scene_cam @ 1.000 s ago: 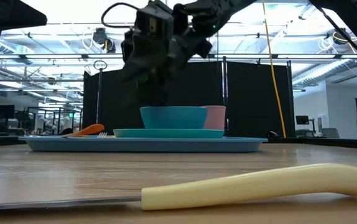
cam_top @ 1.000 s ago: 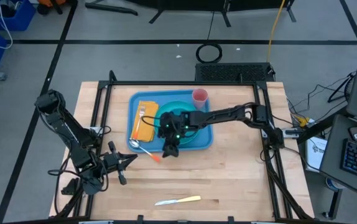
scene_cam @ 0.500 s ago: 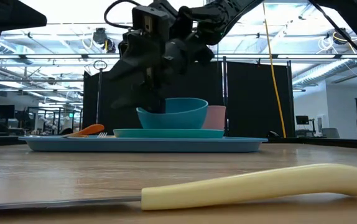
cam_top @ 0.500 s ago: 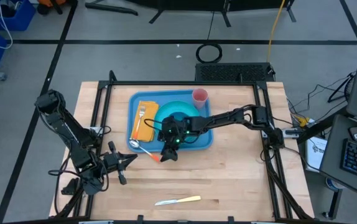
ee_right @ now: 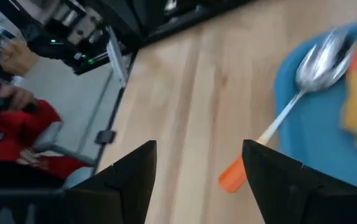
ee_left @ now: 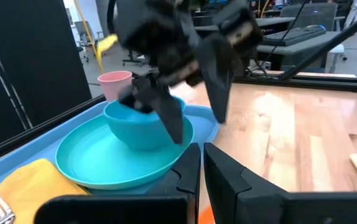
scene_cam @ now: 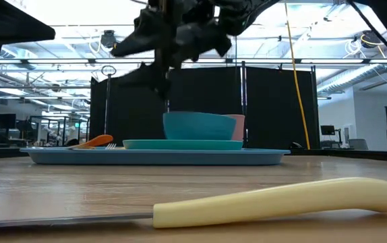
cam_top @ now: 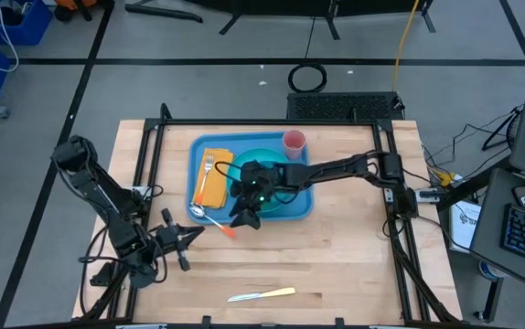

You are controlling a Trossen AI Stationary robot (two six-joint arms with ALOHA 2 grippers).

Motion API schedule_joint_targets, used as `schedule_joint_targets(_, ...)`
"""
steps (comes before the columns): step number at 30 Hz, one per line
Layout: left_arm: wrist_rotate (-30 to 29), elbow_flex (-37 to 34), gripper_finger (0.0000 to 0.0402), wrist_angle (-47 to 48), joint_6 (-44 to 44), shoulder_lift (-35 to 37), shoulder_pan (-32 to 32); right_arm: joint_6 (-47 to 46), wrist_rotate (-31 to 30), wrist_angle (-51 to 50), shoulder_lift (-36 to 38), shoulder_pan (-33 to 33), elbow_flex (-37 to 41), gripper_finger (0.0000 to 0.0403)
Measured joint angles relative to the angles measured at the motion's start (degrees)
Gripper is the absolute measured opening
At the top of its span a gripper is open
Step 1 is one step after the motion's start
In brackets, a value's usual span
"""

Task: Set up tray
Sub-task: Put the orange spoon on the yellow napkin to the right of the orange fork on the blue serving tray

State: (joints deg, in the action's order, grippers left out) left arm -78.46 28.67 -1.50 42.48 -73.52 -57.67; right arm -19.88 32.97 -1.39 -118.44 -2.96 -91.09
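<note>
Under the right gripper [cam_top: 244, 217] lies the tray [cam_top: 303, 206], the big light-blue one, flat on the wooden table [cam_top: 336, 265], and the gripper hangs over its near edge with both fingers spread wide, nothing between them. On that tray, just behind the gripper, sits the round teal plate [ee_left: 91, 163] with a blue bowl [scene_cam: 199, 127] standing upright on it; the low view shows the gripper above the bowl, clear of its rim. To the gripper's side on the tray lies a yellow-orange napkin [cam_top: 211, 178] with a fork [cam_top: 208, 169] on top. Beyond the bowl, at the tray's far corner, stands a pink cup [cam_top: 294, 141]. Right beside the fingertips a spoon [ee_right: 318, 65] with an orange handle rests, bowl end on the tray, handle poking out over the rim onto the wood. Well away from the gripper, toward the table's front edge, lies a knife [cam_top: 262, 294] with a cream handle. Off to the tray's left, the left gripper [cam_top: 189, 236] waits well above the table, fingers nearly together and holding nothing.
</note>
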Motion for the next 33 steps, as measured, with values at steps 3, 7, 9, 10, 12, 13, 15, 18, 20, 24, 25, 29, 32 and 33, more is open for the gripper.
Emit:
schedule_joint_targets(3, -0.7, 0.0, 0.0026, 0.0, 0.0, 0.0, 0.4, 3.0, -1.2, -0.3, 2.0, -0.3, -0.3, 0.0226)
schedule_joint_targets(7, -5.9, 0.0, 0.0026, -0.3, 0.1, 0.0, 0.4, 3.6, -0.1, -2.1, 2.6, -0.8, -2.0, 0.0226)
schedule_joint_targets(9, -8.8, 0.0, 0.0026, -0.2, 0.0, 0.0, 0.0, 4.5, 0.1, -2.3, 1.9, -0.9, -2.3, 0.0226)
schedule_joint_targets(10, -9.9, 0.0, 0.0026, -0.3, 0.0, 0.0, -0.2, 4.7, -0.1, -2.2, 1.5, -0.9, -2.4, 0.0226)
schedule_joint_targets(12, -11.1, 0.0, 0.0026, -0.2, 0.0, 0.0, -0.4, 4.8, -0.8, -2.3, 0.4, -0.4, -2.4, 0.0226)
schedule_joint_targets(13, -11.2, 0.0, 0.0026, -0.3, 0.0, 0.0, -0.4, 5.1, -2.6, -2.3, -0.1, 0.1, -2.4, 0.0226)
schedule_joint_targets(15, -11.2, 0.0, 0.0026, -0.2, -0.2, 0.0, -0.4, 7.6, -6.3, -2.1, -1.4, 1.5, -2.4, 0.0226)
schedule_joint_targets(18, -11.3, 0.0, 0.0026, -0.1, -0.3, 0.0, -0.4, 11.8, -12.5, -2.3, -3.4, 3.8, -2.5, 0.0226)
schedule_joint_targets(20, -11.4, 0.0, 0.0026, 0.0, -0.3, 0.0, -0.4, 13.3, -17.2, -3.7, -4.6, 5.0, -3.3, 0.0226)
schedule_joint_targets(24, -10.4, 0.0, 0.0026, 0.0, -0.6, 0.0, -0.4, 15.7, -28.2, -3.5, -7.2, 7.0, -5.7, 0.0226)
schedule_joint_targets(25, -10.1, 0.0, 0.0026, 0.0, -0.5, 0.0, -0.4, 16.1, -29.3, -3.5, -7.9, 7.5, -6.5, 0.0226)
schedule_joint_targets(29, -9.6, 0.0, 0.0026, 0.0, -0.5, 0.0, -0.4, 18.4, -30.1, -7.4, -10.0, 9.9, -9.0, 0.0226)
schedule_joint_targets(32, -8.5, 0.0, 0.0026, 0.2, -0.6, 0.0, -0.4, 25.1, -32.9, -13.1, -10.8, 11.5, -9.4, 0.0226)
schedule_joint_targets(33, -8.2, 0.0, 0.0026, 0.3, -0.6, 0.0, -0.4, 27.2, -35.1, -14.5, -10.9, 12.1, -9.4, 0.0226)
